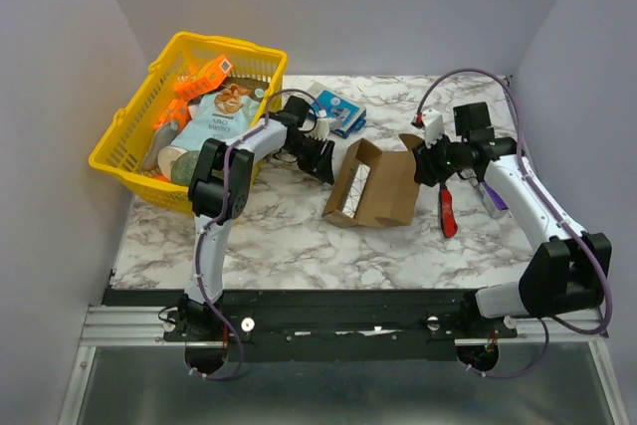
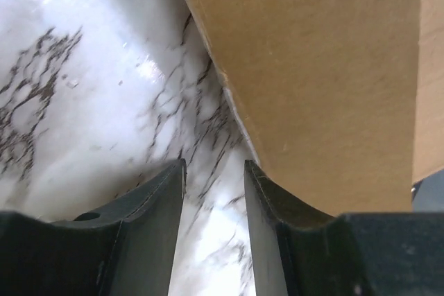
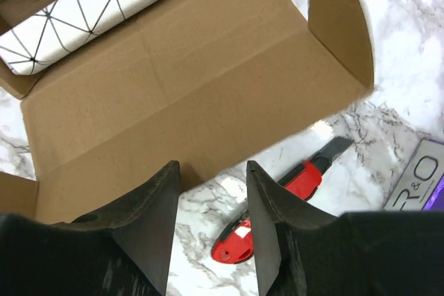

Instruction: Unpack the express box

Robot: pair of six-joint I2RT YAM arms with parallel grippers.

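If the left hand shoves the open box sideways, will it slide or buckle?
It probably slides, since the table looks glossy. The box is thin cardboard with its lid open, so the flaps may flex first. It seems light, with one white patterned pack showing inside, so it could twist.

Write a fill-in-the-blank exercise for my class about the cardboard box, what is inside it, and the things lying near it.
1. The express box has its lid flap ____, so the inside shows.
2. The packet inside it is white with ____ lines.
3. The cutter beside the box has a ____ body.
4. The basket on the left is ____ in colour.

Missing words: open; black; red; yellow.
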